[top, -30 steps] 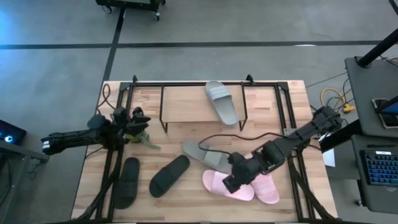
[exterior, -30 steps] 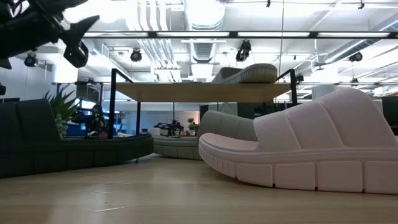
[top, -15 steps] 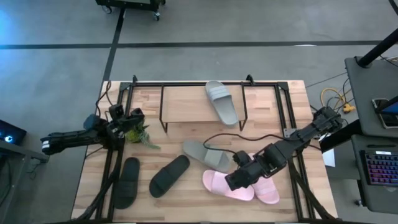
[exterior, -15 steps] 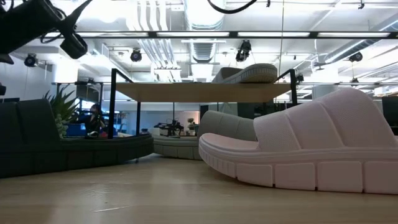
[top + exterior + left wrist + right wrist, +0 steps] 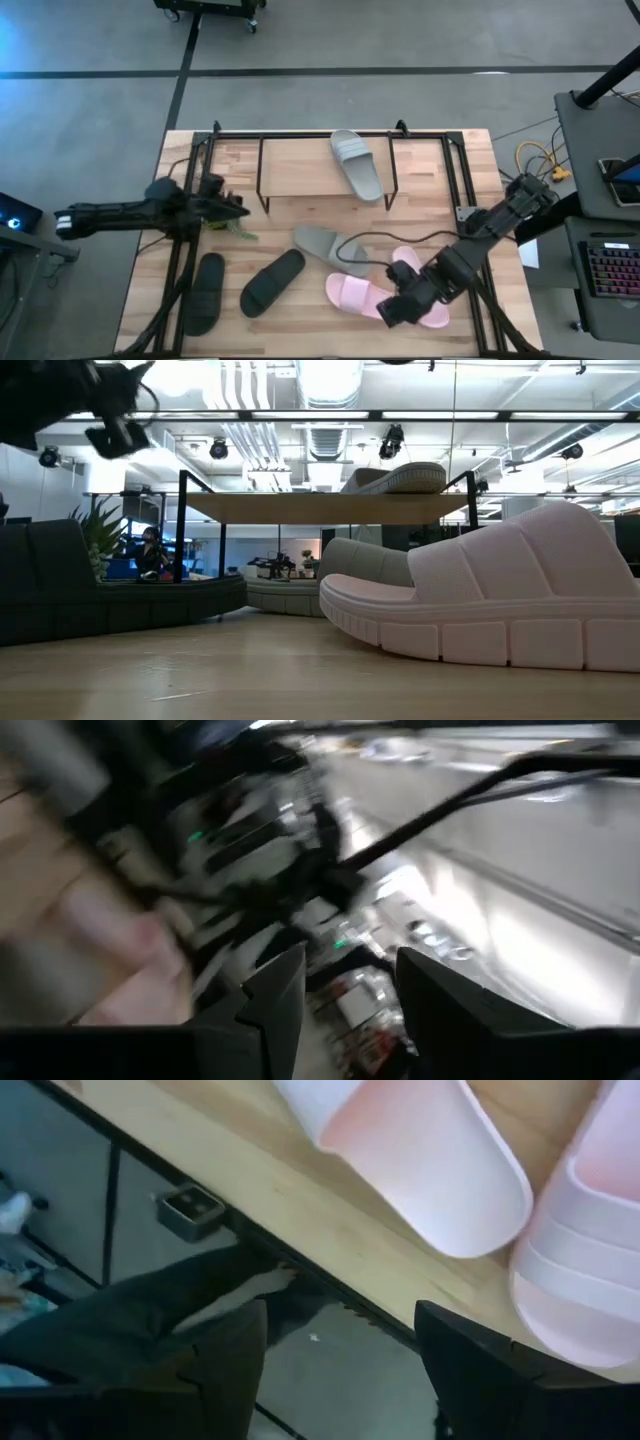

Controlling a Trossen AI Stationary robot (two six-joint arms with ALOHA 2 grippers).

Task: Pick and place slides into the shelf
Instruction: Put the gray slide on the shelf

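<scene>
shelf (image 5: 300,165): far ahead of me, one grey-green slide (image 5: 357,165) on its top | pink slides (image 5: 365,297): pair just beside my right gripper (image 5: 392,312), at the near table edge | right gripper: fingers spread, empty | tip: centre over one strap, descend squarely | left gripper (image 5: 232,208): moving, released, by the plant (image 5: 228,221)

In the high view the shelf (image 5: 325,165) stands at the upper middle of the table (image 5: 455,160), one slide (image 5: 357,163) lying on its right part. A potted plant (image 5: 225,218) sits left of centre. Another slide (image 5: 325,249) lies at centre, two (image 5: 272,281) (image 5: 205,291) at lower left, and two (image 5: 352,295) (image 5: 420,290) side by side at lower right.
</scene>
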